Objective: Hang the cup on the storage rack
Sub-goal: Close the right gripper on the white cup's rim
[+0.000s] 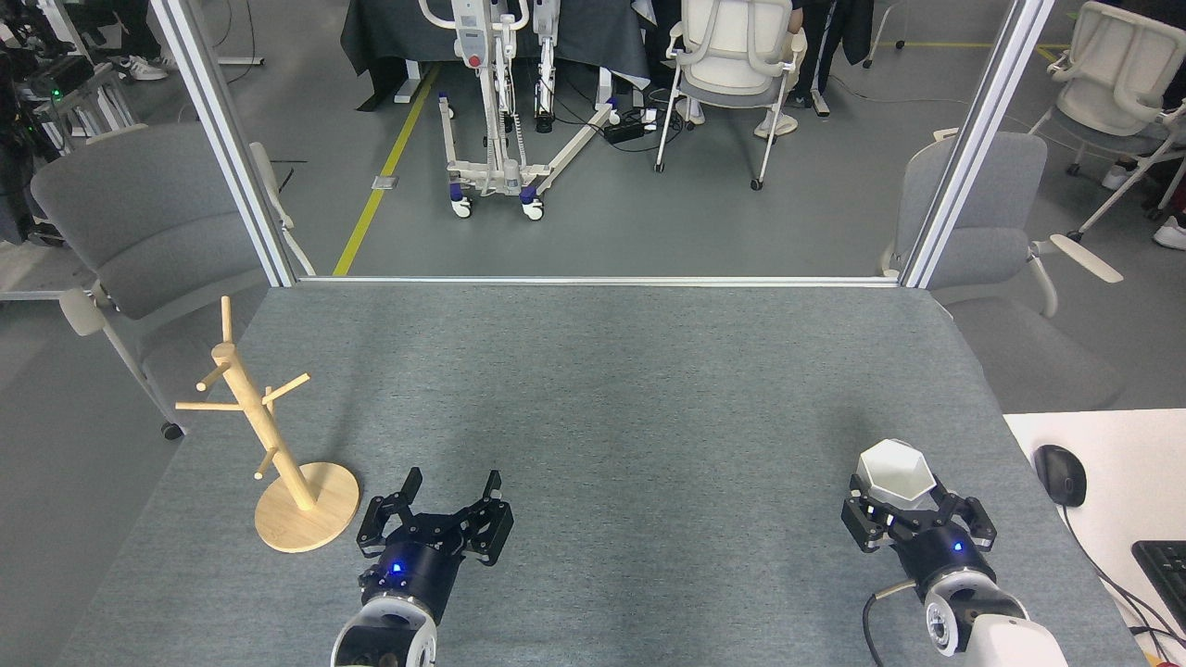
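Table (611, 389): grey felt-like top, wide and bare across its middle and far half; metal strip along the far edge, two slanted aluminium posts rising from the far corners. The left edge runs close past the rack, the right edge close past the cup.

Side desk (1103, 463): white, just right of the table, carrying a black mouse (1060, 474) and the corner of a keyboard (1166, 567).

Rack (269, 435): light wood, slim post leaning slightly in this view, several short pegs angled up and outward, round disc base flat on the table near the left edge. All pegs bare. Open table lies behind it and to its right.

Left gripper (449, 491): black, blue light on the wrist, fingers spread apart and holding nothing, just right of the rack's base without touching it.

Right gripper (913, 505): black, blue light on the wrist, near the table's right front corner. Its fingers stand on either side of the cup's lower body; whether they press it I cannot tell.

Cup (894, 471): small, matte white, six-sided rim, mouth up, upright between the right gripper's fingers, well apart from the rack. Handle not visible.
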Robot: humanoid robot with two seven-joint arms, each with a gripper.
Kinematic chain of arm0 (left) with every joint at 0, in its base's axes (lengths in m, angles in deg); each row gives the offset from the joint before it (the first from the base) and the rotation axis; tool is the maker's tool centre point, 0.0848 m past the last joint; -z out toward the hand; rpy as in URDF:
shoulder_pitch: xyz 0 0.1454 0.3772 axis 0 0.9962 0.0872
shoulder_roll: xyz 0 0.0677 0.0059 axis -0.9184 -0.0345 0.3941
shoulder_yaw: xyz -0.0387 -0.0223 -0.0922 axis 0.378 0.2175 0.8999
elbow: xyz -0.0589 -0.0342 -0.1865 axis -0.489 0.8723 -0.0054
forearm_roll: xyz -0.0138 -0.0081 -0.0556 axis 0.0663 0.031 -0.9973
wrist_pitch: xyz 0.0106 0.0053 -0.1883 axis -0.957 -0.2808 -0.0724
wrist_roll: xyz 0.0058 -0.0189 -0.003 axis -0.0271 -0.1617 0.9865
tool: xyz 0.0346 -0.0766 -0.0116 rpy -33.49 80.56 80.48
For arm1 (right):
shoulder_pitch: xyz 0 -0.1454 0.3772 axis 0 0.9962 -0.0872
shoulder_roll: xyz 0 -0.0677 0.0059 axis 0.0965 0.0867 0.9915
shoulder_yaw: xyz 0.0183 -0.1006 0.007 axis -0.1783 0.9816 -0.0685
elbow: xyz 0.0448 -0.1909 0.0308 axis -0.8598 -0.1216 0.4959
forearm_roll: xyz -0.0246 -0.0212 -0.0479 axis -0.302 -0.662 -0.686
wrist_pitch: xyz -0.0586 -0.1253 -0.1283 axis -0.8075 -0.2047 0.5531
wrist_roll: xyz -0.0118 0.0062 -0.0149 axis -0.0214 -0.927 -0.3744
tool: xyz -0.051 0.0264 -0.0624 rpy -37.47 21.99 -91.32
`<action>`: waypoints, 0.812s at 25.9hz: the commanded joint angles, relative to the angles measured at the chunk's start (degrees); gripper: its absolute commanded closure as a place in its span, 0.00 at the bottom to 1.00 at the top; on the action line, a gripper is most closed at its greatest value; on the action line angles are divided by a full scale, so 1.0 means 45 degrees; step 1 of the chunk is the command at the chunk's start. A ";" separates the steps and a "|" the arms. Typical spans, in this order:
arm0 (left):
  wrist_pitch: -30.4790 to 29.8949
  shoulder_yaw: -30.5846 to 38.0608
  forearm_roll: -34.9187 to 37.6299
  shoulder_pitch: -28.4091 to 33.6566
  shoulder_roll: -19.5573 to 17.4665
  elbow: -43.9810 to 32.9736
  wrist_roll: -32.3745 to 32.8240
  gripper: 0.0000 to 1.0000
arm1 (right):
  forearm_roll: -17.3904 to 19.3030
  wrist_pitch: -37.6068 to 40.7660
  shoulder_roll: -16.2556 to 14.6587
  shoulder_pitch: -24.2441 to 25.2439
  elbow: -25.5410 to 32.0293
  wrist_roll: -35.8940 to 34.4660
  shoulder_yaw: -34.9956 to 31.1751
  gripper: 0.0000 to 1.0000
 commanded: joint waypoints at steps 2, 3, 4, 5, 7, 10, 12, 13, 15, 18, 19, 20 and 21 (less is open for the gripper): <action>0.0004 0.0000 0.0000 0.0016 0.0000 -0.0020 0.0003 0.01 | -0.0005 -0.0024 0.0005 -0.0019 -0.0044 0.0007 0.0000 0.01; 0.0004 0.0000 0.0001 -0.0003 0.0000 -0.0020 0.0003 0.01 | -0.0005 -0.0024 0.0005 -0.0019 -0.0044 0.0007 0.0000 0.01; 0.0004 0.0000 -0.0019 -0.0003 0.0000 -0.0020 0.0003 0.01 | -0.0005 -0.0043 0.0025 -0.0019 -0.0044 0.0007 0.0000 0.01; 0.0024 0.0000 -0.0019 0.0016 0.0000 -0.0020 0.0003 0.01 | -0.0005 -0.0043 0.0005 -0.0019 -0.0044 0.0007 0.0000 0.01; 0.0004 0.0000 -0.0019 0.0016 0.0000 -0.0020 0.0003 0.01 | -0.0005 -0.0043 0.0005 -0.0253 -0.0083 0.0007 0.0019 0.01; 0.0004 0.0000 -0.0019 0.0036 -0.0020 -0.0059 0.0003 0.01 | -0.0005 -0.0043 0.0005 -0.0409 -0.0493 0.0007 0.0019 0.01; 0.0004 0.0000 -0.0019 0.0036 -0.0020 -0.0078 0.0003 0.01 | -0.0005 -0.0043 -0.0014 -0.0624 -0.0649 0.0007 0.0039 0.01; 0.0004 0.0019 -0.0019 0.0036 -0.0020 -0.0098 0.0003 0.01 | -0.0005 -0.0043 -0.0014 -0.0663 -0.0688 0.0007 0.0039 0.01; 0.0004 0.0000 -0.0019 0.0056 -0.0020 -0.0098 0.0003 0.01 | -0.0005 -0.0043 -0.0014 -0.0683 -0.0708 0.0007 0.0039 0.01; 0.0004 0.0000 -0.0019 0.0075 -0.0020 -0.0098 0.0003 0.01 | -0.0025 -0.0043 0.0005 -0.0683 -0.0728 0.0007 0.0019 0.01; 0.0004 0.0000 -0.0019 0.0075 -0.0020 -0.0098 0.0003 0.01 | -0.0025 -0.0063 0.0005 -0.0702 -0.0786 0.0007 0.0039 0.01; 0.0004 0.0000 -0.0019 0.0075 -0.0020 -0.0098 0.0003 0.01 | -0.0025 -0.0063 0.0025 -0.0702 -0.0903 0.0007 0.0039 0.01; 0.0004 0.0000 -0.0019 0.0075 -0.0020 -0.0098 0.0003 0.01 | -0.0025 -0.0043 0.0025 -0.0702 -0.0981 0.0007 0.0039 0.01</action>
